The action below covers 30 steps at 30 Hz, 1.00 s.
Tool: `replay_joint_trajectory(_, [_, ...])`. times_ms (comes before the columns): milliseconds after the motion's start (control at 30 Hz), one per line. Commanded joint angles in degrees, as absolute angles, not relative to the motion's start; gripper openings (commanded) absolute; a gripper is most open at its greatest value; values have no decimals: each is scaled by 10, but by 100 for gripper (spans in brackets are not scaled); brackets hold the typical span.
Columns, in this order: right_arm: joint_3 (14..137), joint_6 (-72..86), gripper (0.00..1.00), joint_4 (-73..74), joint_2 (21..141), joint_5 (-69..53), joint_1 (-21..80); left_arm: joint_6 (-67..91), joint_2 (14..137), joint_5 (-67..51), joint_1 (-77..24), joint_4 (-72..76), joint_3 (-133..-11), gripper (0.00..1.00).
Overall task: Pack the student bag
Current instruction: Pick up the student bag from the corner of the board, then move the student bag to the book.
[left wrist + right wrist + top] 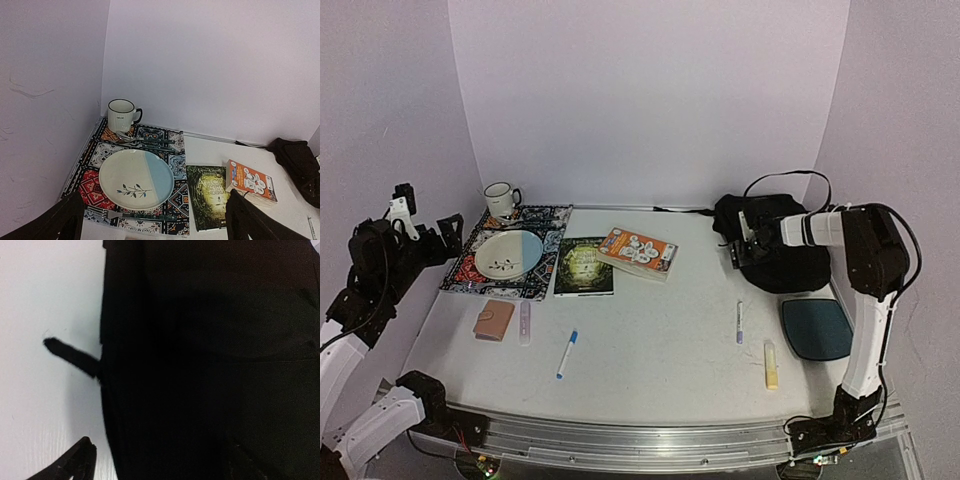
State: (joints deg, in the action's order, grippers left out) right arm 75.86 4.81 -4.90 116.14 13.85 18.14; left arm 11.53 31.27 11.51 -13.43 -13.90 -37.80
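Student bag (pixel 782 262) sits at 2 o'clock. Right gripper (pixel 741 249) at its 9 o'clock edge, fingers apart, straddling the fabric. Left gripper (pixel 444 234) at 9 o'clock, fingers spread wide.

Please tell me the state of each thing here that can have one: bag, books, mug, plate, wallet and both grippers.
student bag, lying slumped; open or zipped cannot be told
mug, upright
plate, right side up, no food on it
green book, closed, flat
orange book, closed, cover up
wallet, closed
left gripper, open, holding nothing
right gripper, open, at the student bag's edge
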Motion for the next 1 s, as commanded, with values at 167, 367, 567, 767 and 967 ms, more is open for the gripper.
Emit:
replay_joint_trajectory(167, [856,2,9,18,1175,125,185,99,311,102,-132,-115,-381,99])
replay_joint_trajectory(367, [890,-45,0,33,1108,125,192,98,311,95,-132,-109,-380,99])
replay_joint_trajectory(567, [932,-59,0,48,1071,103,222,98,320,91,-133,-109,-383,99])
replay_joint_trajectory(767, [990,-68,0,60,1062,115,271,100,312,92,-133,-110,-381,100])
replay_joint_trajectory(967, [1049,-64,0,75,1064,135,316,108,310,89,-133,-110,-382,99])
